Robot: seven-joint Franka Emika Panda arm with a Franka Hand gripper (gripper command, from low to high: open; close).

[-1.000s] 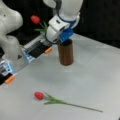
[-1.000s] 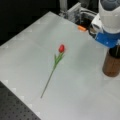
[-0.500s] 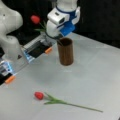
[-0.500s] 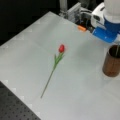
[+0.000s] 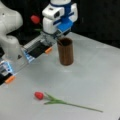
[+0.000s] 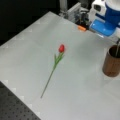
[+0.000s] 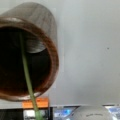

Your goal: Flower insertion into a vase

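Front view: gripper [image 5: 51, 37] hovered above-left of the brown vase [image 5: 65, 51], wide open; a tulip [image 5: 35, 19] stood in the vase. A second tulip [image 5: 39, 95] lay on the table [image 5: 95, 75].
Front view: vase [image 6: 112, 61] at right, second tulip [image 6: 61, 48] mid-table.
Wrist view: green stem [image 7: 27, 75] inside the vase [image 7: 47, 30].

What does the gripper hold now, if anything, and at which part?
The gripper holds nothing, it is open; the flower's stem is already inside the vase.
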